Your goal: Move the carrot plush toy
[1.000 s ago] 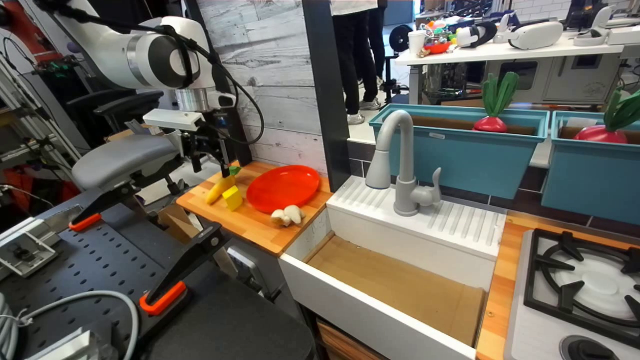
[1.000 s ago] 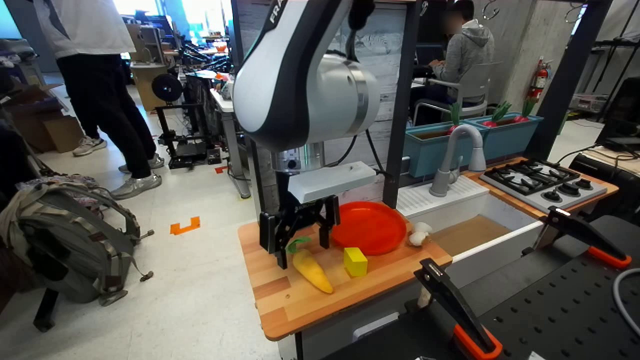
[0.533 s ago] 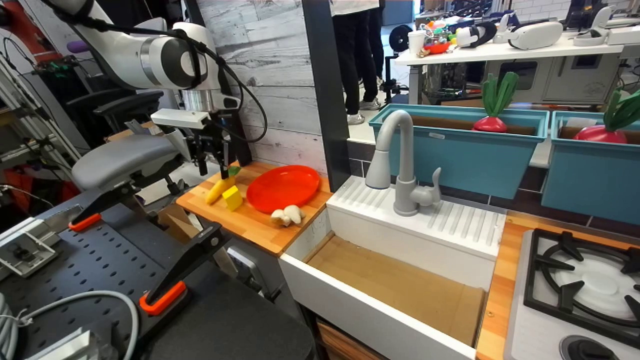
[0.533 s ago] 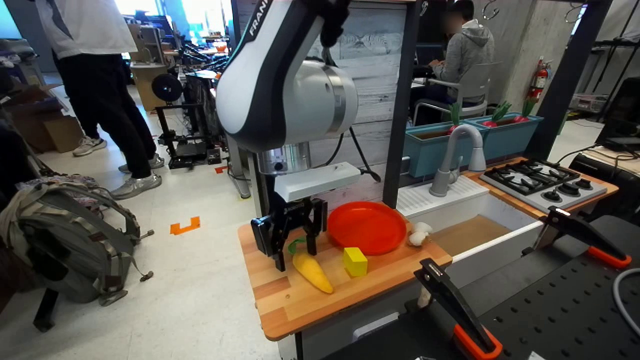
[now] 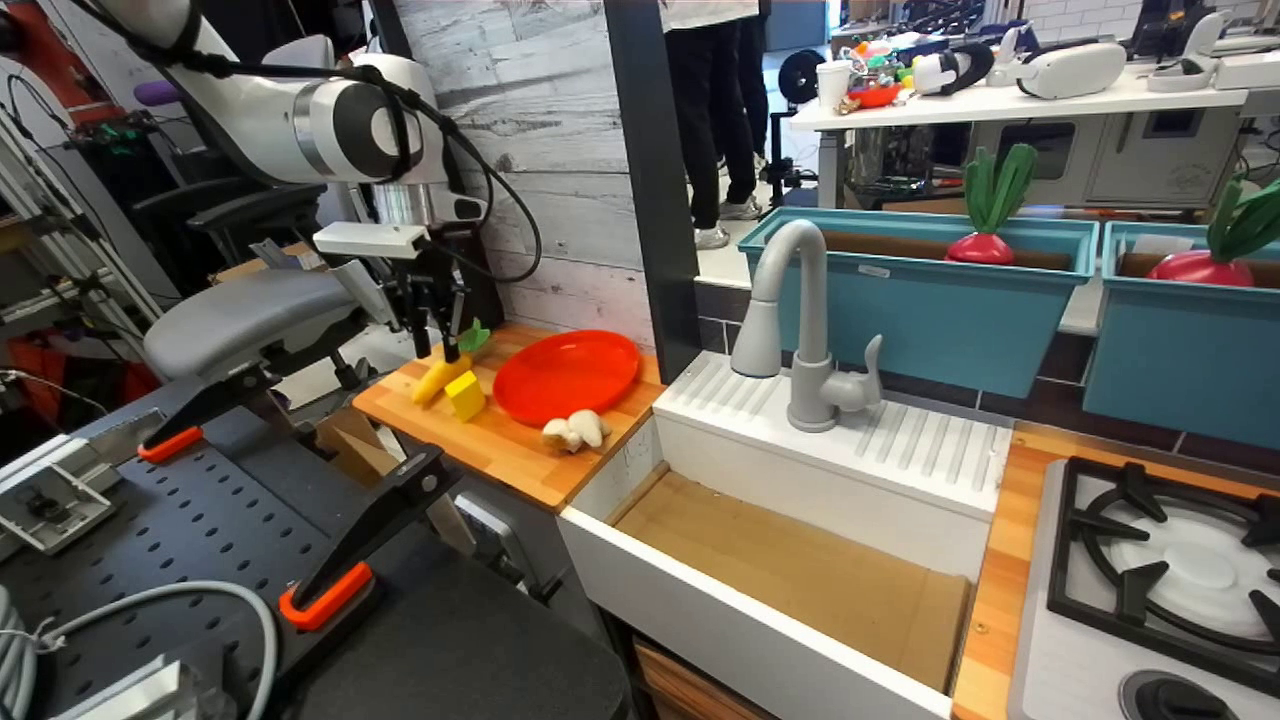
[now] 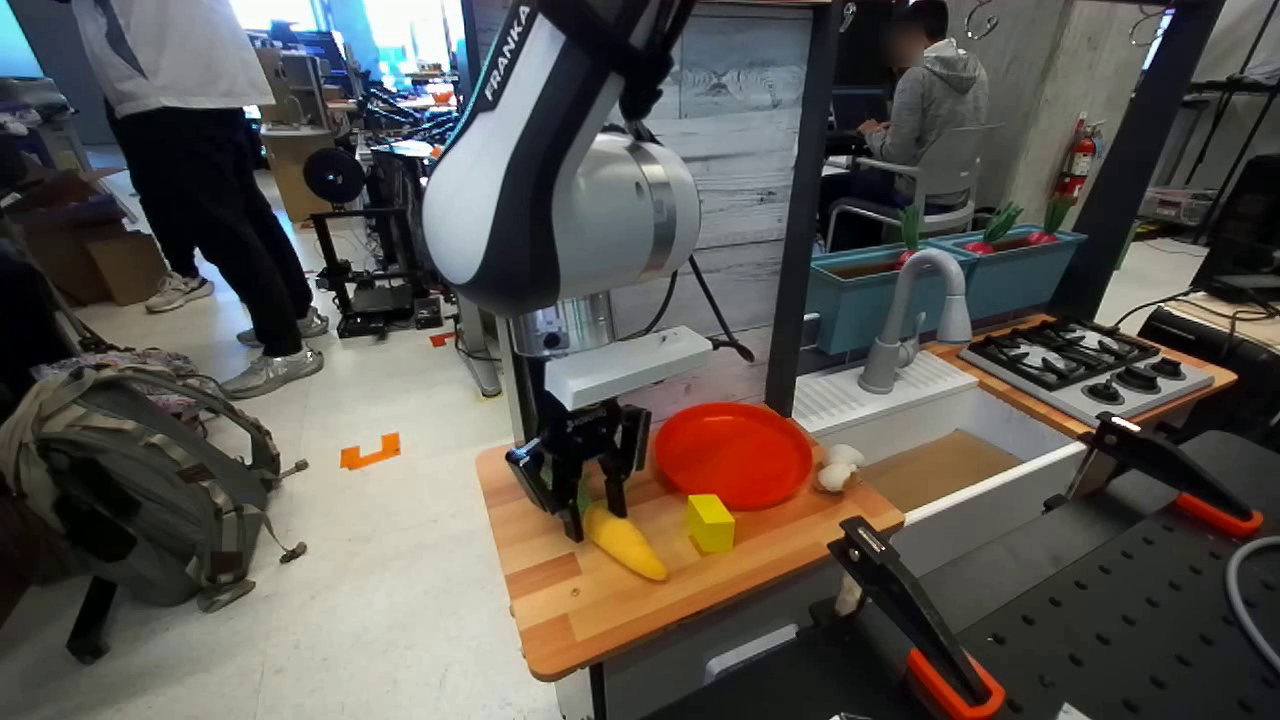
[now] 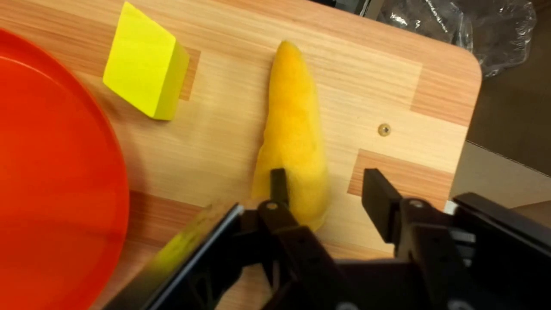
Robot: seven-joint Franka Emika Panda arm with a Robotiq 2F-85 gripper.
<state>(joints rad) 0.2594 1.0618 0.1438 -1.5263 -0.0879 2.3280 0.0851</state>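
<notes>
Two empty jaws stand apart on your gripper (image 7: pixel 326 185); in the wrist view the plush carrot (image 7: pixel 295 133) lies left of mid-gap, tip far.

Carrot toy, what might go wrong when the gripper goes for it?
In the wrist view, one finger of the open gripper overlaps the carrot toy while the other is over the board, so lowering might press or shove the toy; contact is unclear. Shifting over to straddle it means moving toward the plate, whose rim that finger could bump.
</notes>
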